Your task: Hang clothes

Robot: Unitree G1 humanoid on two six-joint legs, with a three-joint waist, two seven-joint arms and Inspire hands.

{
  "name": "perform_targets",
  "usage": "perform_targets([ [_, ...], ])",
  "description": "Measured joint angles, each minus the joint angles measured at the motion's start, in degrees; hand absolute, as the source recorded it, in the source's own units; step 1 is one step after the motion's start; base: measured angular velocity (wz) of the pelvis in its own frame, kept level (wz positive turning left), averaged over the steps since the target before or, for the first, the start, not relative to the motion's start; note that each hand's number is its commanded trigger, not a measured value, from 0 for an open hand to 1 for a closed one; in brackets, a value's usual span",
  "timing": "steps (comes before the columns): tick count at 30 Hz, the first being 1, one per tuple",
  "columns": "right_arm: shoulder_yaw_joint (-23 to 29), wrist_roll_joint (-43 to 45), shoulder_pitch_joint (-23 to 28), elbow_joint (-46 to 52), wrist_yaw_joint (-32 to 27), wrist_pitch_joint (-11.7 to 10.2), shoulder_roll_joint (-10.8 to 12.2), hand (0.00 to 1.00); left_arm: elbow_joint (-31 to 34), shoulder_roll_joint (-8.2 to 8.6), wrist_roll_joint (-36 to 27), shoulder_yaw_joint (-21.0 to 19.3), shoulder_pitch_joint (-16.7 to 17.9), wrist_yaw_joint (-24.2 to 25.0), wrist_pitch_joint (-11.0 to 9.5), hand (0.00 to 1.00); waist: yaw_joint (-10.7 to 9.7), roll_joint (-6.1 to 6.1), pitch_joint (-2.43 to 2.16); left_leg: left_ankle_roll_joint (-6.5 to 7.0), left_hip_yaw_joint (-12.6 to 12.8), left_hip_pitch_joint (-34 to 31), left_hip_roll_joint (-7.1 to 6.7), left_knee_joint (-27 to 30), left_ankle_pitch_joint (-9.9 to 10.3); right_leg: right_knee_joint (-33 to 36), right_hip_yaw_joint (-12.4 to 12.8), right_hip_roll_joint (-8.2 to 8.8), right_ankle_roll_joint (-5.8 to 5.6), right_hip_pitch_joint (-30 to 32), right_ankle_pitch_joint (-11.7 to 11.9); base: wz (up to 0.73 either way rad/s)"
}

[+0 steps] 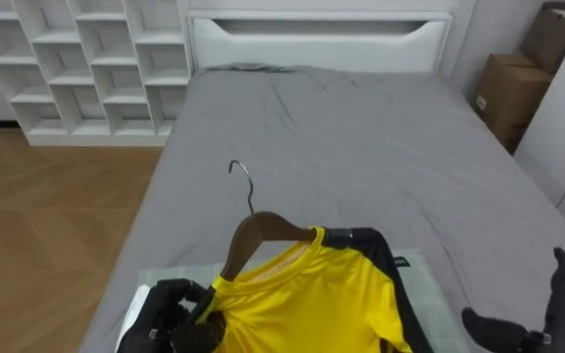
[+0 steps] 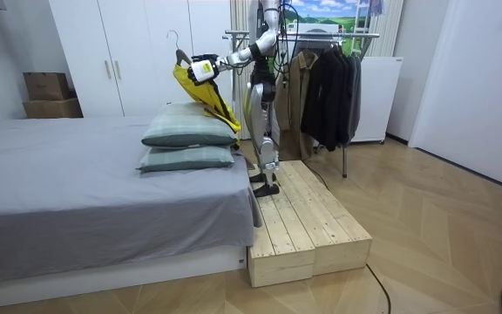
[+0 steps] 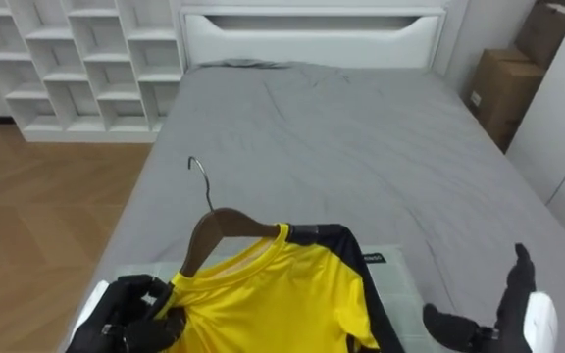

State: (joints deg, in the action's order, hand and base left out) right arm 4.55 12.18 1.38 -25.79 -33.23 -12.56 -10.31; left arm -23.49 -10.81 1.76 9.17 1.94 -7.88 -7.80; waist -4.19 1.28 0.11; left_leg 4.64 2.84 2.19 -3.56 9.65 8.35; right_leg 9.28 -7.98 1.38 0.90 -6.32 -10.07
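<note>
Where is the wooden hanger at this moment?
Left eye view, low centre-left: the wooden hanger sits in the collar of the yellow shirt, held by the left hand above the grey bed.

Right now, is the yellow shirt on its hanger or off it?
On: the wooden hanger rises from the collar of the yellow shirt, hook free; the left hand grips them.

Soft, even, bright light fills the room. The grey bed (image 1: 361, 147) carries only faint shading in its creases; the wooden floor (image 2: 443, 227) shows a mild sheen, with a darker shadow beneath the bed's edge.
</note>
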Motion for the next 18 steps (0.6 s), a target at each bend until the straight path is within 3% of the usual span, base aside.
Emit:
perform_targets([
  [4, -2.8, 3.5, 0.0, 6.7, -1.8, -0.6, -1.7, 0.00, 0.3, 0.02, 0.2, 0.0, 0.1, 0.9, 0.0, 1.00, 0.2, -0.45, 0.03, 0.00, 0.1, 0.0, 0.07, 0.1, 0.0, 0.5, 0.1, 0.02, 0.00, 0.3, 0.0, -0.02],
  [9, -3.4, 10.1, 0.1, 8.1, -2.0, -1.1, -1.6, 0.00, 0.6, 0.69, 0.2, 0.0, 0.1, 1.4, 0.0, 1.00, 0.9, -0.88, 0.07, 0.01, 0.1, 0.0, 0.09, 0.2, 0.0, 0.9, 0.1, 0.04, 0.00, 0.4, 0.0, -0.01],
  [18, -5.6, 13.4, 0.1, 12.4, -1.6, -1.2, -1.7, 0.00, 1.3, 0.75, 0.1, -0.1, 0.1, 3.7, 0.0, 1.00, 1.6, -0.89, 0.06, 0.02, 0.1, -0.2, 0.16, 0.5, 0.0, 1.4, 0.4, 0.02, -0.02, 0.9, 0.0, 0.00],
])
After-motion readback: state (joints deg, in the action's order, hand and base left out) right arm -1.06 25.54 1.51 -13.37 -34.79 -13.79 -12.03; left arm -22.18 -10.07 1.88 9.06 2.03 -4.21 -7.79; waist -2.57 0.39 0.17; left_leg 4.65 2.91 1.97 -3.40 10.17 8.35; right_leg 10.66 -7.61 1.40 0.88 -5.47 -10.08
